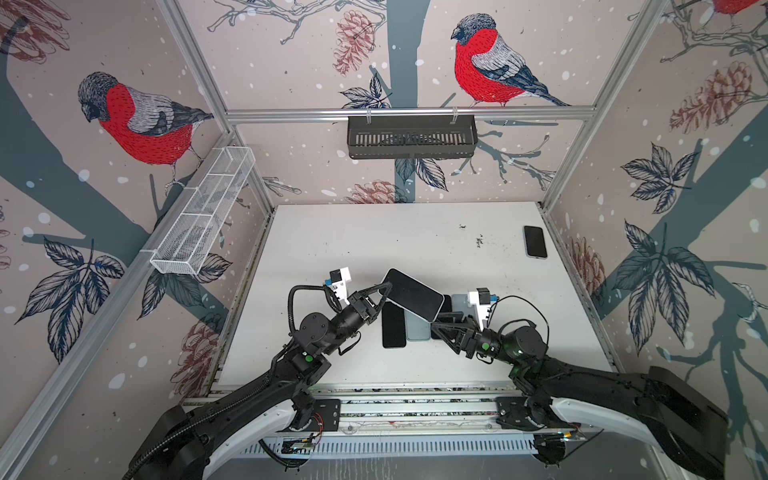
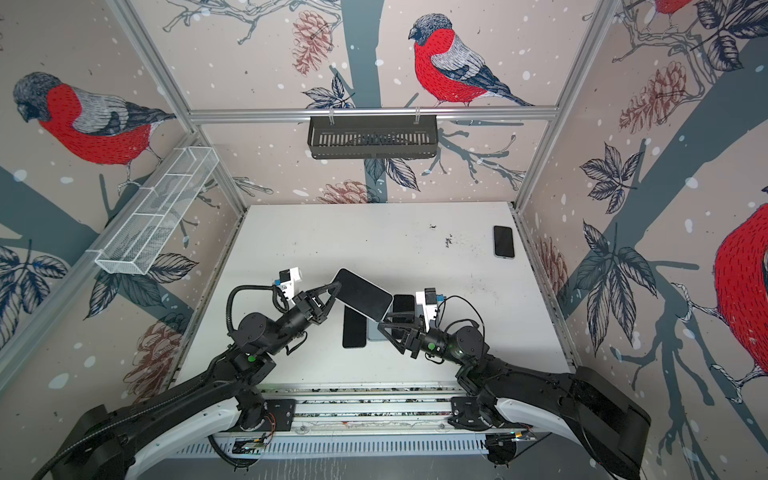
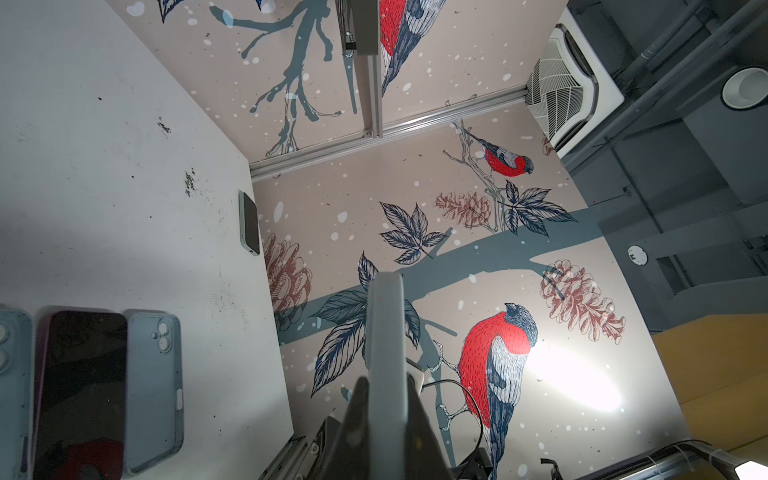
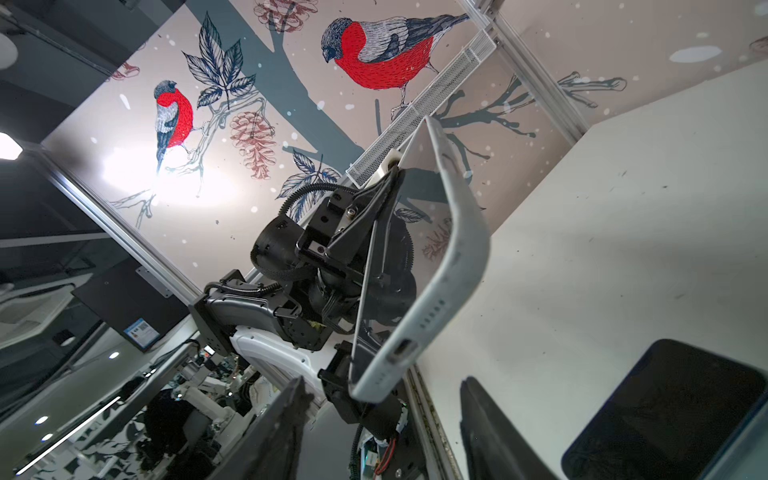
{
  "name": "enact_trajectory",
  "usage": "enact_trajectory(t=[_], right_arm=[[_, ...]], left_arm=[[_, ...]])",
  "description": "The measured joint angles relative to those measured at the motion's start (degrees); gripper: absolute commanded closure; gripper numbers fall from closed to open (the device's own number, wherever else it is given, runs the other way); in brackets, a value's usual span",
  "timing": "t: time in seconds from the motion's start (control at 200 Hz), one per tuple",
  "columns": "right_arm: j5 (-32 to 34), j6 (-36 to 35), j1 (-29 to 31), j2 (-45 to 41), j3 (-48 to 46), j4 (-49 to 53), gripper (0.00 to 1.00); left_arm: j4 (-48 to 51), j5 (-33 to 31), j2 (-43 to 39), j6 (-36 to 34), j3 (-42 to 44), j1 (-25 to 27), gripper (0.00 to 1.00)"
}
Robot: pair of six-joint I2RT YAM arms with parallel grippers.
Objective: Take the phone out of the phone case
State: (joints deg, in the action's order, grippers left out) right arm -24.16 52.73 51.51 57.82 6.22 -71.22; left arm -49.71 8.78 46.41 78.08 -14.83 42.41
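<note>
The left gripper (image 1: 384, 289) is found clamped on one short end of the phone case (image 4: 459, 253), with the phone (image 1: 413, 294) seated inside it; the pale rim of the case is seen wrapped round the dark screen in both top views. The cased phone is held clear of the worktop (image 1: 353, 241), screen uppermost and tilted, over the middle of the surface towards the front edge. The right gripper (image 4: 382, 386) is positioned at the opposite short end, where the charging port is visible; its jaws are seen parted, one finger to each side of that end, and a gap is visible between each finger and the case in the right wrist view. Beneath the raised phone a row of items is laid flat on the worktop, side by side: a black phone (image 1: 393, 328), a pale blue case (image 1: 417, 334), a dark-screened phone (image 3: 79, 395) and a second pale blue case (image 3: 153, 390) with its camera openings facing up. Whether these items touch one another cannot be told. A further phone (image 1: 535, 242) is noted lying flat, screen up, just beside the right edge of the worktop near the far right corner, well apart from both grippers.
</note>
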Motion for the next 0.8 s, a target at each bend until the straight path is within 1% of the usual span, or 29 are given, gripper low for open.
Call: enact_trajectory(t=[0.105,0.205,0.38,0.455,0.51,0.665,0.745,0.8], right_arm=[[-0.68,1.29,-0.04,2.34,0.96,-1.92,0.53],[-1.16,2.60,-0.07,4.46,1.62,-3.65,0.63],[-2.23,4.20,-0.09,7.17,2.27,-6.97,0.85],[-2.54,5.25,-0.07,7.98,2.34,-8.28,0.88],[-2.69,5.79,-0.07,8.37,2.32,-9.01,0.92],[-3.32,5.51,-0.68,9.40,2.19,-9.66,0.97],[-3.58,3.06,-0.98,9.97,3.17,-7.61,0.98],[-3.58,-0.61,-0.90,10.05,4.63,-4.07,0.98]], left_arm=[[-0.63,-0.04,0.17,-0.02,0.02,0.11,1.00],[-1.03,-0.04,0.24,-0.02,0.07,0.26,1.00],[-1.22,-0.24,0.24,-0.11,0.11,0.37,1.00],[-1.49,-0.39,0.22,-0.31,0.17,0.37,1.00],[-1.95,-0.42,0.11,-0.55,0.20,0.37,1.00],[-1.57,-0.48,0.17,-0.85,0.11,0.37,1.00],[-0.55,-1.64,0.66,-1.07,-0.31,0.37,1.00],[-0.28,-2.91,1.20,-1.36,-0.74,0.31,1.00]])
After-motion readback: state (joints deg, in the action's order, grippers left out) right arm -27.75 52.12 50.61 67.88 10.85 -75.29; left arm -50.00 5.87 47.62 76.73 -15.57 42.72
